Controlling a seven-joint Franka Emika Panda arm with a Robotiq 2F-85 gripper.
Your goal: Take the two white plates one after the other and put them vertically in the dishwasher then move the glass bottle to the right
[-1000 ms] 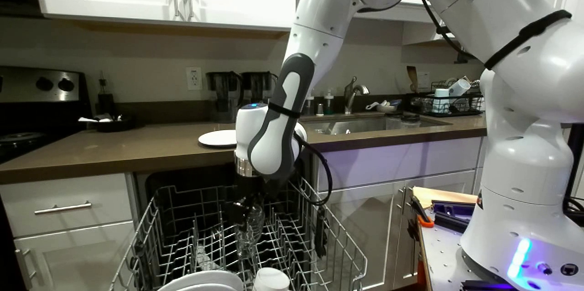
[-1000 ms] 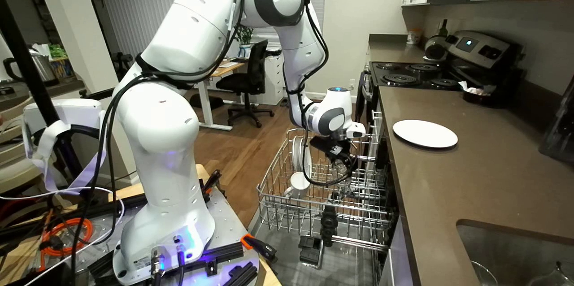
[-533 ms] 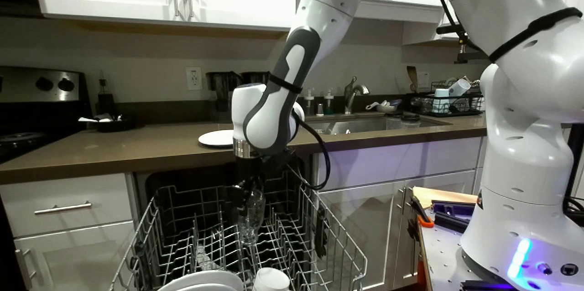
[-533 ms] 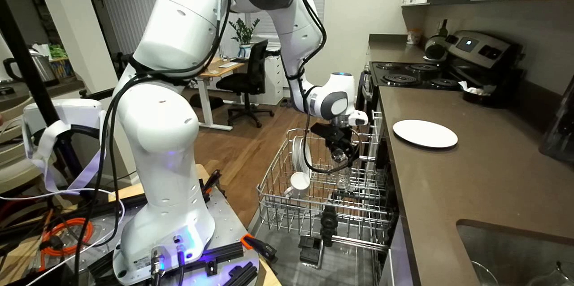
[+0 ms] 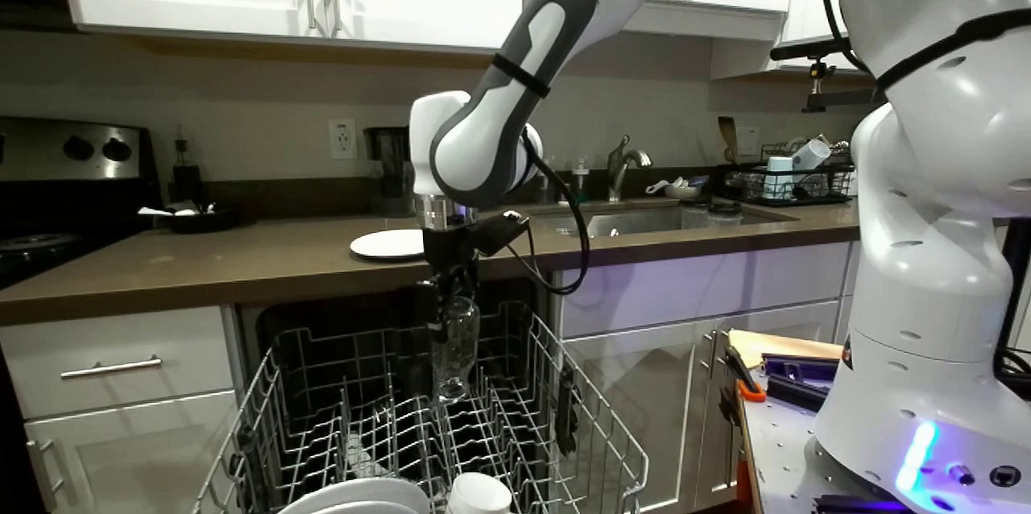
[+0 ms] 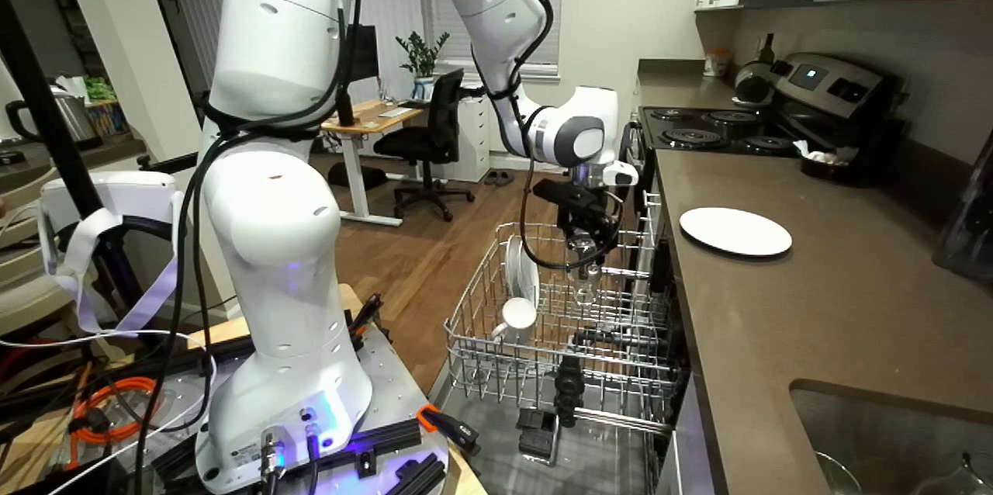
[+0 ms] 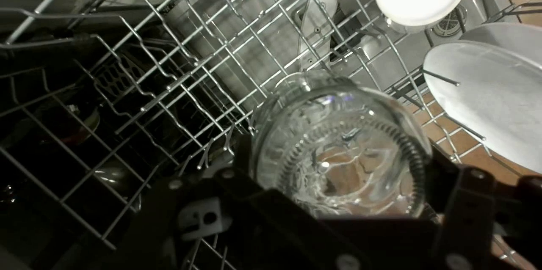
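One glass bottle pinched by pincer between side edges of dishwasher rack, gap to white plates.

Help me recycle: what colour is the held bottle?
The bottle is colourless, showing best in the wrist view.
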